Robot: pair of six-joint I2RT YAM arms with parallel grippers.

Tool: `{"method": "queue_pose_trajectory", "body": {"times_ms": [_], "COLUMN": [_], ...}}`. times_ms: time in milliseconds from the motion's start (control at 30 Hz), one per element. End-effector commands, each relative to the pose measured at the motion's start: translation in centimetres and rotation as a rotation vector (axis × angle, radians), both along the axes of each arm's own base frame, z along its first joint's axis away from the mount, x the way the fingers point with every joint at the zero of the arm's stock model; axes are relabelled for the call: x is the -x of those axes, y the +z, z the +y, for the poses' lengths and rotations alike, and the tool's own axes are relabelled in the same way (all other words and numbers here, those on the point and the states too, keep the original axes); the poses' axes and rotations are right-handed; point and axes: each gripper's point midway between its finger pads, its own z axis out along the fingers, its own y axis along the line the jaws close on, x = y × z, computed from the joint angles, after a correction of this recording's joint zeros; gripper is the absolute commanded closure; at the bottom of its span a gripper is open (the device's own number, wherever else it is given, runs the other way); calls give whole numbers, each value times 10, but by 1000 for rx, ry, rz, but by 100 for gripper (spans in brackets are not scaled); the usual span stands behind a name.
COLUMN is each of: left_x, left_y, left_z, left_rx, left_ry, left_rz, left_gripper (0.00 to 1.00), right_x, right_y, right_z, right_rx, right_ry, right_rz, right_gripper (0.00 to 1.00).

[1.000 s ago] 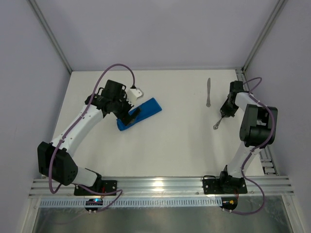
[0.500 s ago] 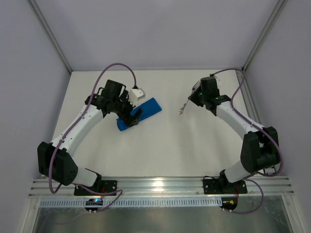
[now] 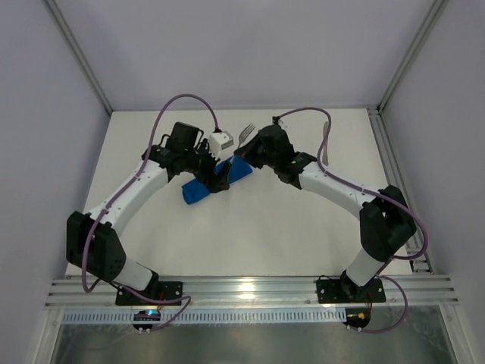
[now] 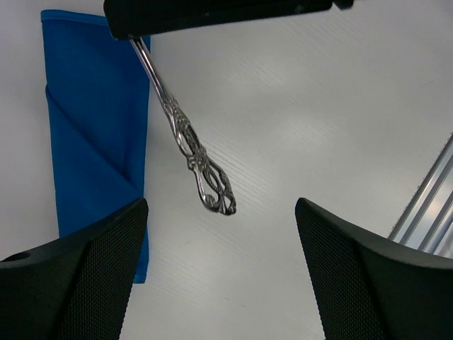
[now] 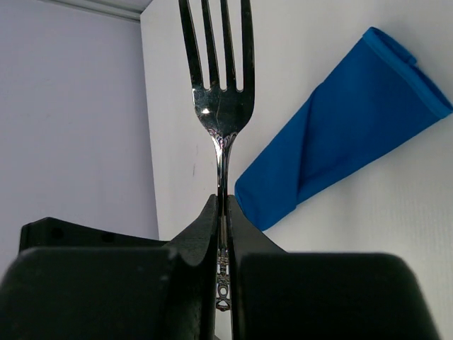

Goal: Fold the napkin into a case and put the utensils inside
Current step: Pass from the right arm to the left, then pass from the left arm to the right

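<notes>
Right hand (image 5: 223,205) clenched tight on the fork (image 5: 221,113), tines up, handle dangling low! Left hand (image 4: 221,219) hangs released, spread wide, gripping nothing. Biggest first: the tabletop (image 3: 265,227) carries the case (image 4: 92,120), folded narrow, lying flat close by both hands. Fork handle hovers just beside its long edge, over bare tabletop, not yet in. Danger, I'd say: the tip misses the pocket mouth and shoves that thin cloth, bunching or unfolding it, and the hands sit close enough to bump. Nothing shows poking from the case.
</notes>
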Motion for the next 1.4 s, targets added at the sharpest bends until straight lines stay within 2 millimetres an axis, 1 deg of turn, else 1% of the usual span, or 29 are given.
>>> {"method": "queue_pose_trajectory", "body": {"times_ms": [0,33,67,133,167,233,267,333,367,467,567,633,667,700,733,800,833,867,900,933,967,1033,1067,1100,1167,1200,1267,1300,1367], "left_x": [-14,-16,-17,-20,-21,-23,-23,-23,-22,-20,-17,-18,-18,-21,-20,-18,-16,-15,-12,-10,-6,-1,2,4,6,10,12,16,19], "left_y": [12,12,12,14,14,14,14,11,9,1,-1,-1,0,-2,-3,-2,-4,-6,-9,-10,-13,-15,-18,-20,-20,-23,-22,-22,-20], "left_z": [-10,-10,-11,-12,-12,-13,-13,-13,-14,-14,-17,-15,-12,-8,-6,-2,0,2,3,3,4,3,5,6,7,8,8,8,6], "left_rx": [56,56,60,65,67,69,69,66,65,57,72,84,89,91,95,117,116,118,122,123,117,119,109,103,93,84,84,83,96], "left_ry": [27,33,38,44,44,47,47,44,42,30,10,14,17,27,23,11,5,3,-5,-13,-29,-49,-59,-62,-75,-79,-96,-105,-124], "left_rz": [-36,-42,-45,-51,-54,-61,-60,-53,-46,-18,2,9,10,13,24,46,58,66,80,85,91,107,117,124,127,144,146,165,180], "left_gripper": [14,18,27,39,49,60,70,76,85,100,100,100,100,100,100,100,100,100,100,100,100,100,100,100,100,100,100,100,100], "right_x": [-12,-11,-10,-8,-8,-6,-5,-3,-2,-1,2,9,14,18,21,30,36,39,50,56,57,61,59,62,71,68,63,59,51], "right_y": [40,38,38,37,38,36,35,33,32,31,30,31,31,35,29,30,29,30,22,31,30,23,35,28,37,40,37,42,38], "right_z": [18,19,21,24,25,27,28,30,30,31,32,35,37,36,31,26,14,8,2,-6,-14,-25,-32,-35,-34,-34,-33,-34,-33], "right_rx": [-102,-106,-114,-118,-119,-122,-125,-128,-130,-144,-130,-89,-69,-45,55,172,330,403,480,538,675,801,939,1014,1115,1229,1322,1389,1429], "right_ry": [-22,-16,-10,2,4,15,21,28,30,40,61,141,192,227,290,405,496,548,637,690,789,870,930,993,1092,1127,1181,1246,1316], "right_rz": [-88,-83,-84,-80,-82,-78,-78,-75,-73,-71,-85,-131,-150,-183,-240,-338,-423,-472,-496,-568,-698,-816,-989,-1079,-1300,-1438,-1513,-1547,-1511], "right_gripper": [96,96,96,96,96,96,96,96,96,96,96,95,89,65,58,52,51,52,52,51,51,51,51,51,50,49,47,47,52]}}
